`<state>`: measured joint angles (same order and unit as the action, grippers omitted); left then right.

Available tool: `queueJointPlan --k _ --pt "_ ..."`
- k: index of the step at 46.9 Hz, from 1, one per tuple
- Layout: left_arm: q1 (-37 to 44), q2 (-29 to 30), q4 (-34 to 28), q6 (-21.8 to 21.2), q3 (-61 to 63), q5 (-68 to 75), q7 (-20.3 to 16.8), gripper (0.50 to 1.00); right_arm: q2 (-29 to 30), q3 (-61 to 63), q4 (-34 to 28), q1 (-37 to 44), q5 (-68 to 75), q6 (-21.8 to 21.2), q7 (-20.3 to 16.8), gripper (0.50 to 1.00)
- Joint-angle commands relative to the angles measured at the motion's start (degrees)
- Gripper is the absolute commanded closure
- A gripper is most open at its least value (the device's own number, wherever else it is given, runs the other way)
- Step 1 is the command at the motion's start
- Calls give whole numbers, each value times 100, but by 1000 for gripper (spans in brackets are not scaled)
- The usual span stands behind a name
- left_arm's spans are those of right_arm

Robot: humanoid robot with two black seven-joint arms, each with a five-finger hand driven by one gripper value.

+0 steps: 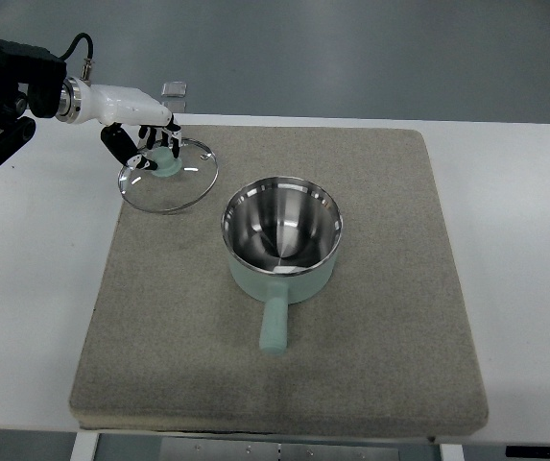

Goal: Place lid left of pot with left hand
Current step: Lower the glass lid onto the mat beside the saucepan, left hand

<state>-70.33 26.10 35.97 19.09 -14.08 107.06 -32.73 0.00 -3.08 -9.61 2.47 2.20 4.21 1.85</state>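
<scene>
A mint-green pot [282,238] with a shiny steel inside stands open on the grey mat [390,317], its handle pointing toward the near edge. Left of it and farther back, the glass lid [168,177] with a steel rim and a mint-green knob is held up over the mat's far left corner, its rim slightly over the mat's edge. My left hand [147,137] comes in from the upper left and its fingers are curled around the lid's knob.
The mat lies on a white table [35,279]. A small clear object [174,91] sits at the table's far edge just behind my left hand. Grey floor shows beyond the table.
</scene>
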Motion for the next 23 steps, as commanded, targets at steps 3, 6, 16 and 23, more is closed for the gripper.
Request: queueJointPlan --k 3,6,16,23 --pt "36 -237 -301 -2 11 -18 3 1000 0 0 3 -1 0 0 0 579" --pt "71 -290 -301 -2 11 -19 3 1000 0 0 -5 -1 0 0 0 579" --pt "72 -334 -310 -116 20 -10 3 1000 0 0 3 -1 0 0 0 579" --pt "72 -343 -310 -125 20 -10 3 1000 0 0 -6 -1 0 -8 0 579"
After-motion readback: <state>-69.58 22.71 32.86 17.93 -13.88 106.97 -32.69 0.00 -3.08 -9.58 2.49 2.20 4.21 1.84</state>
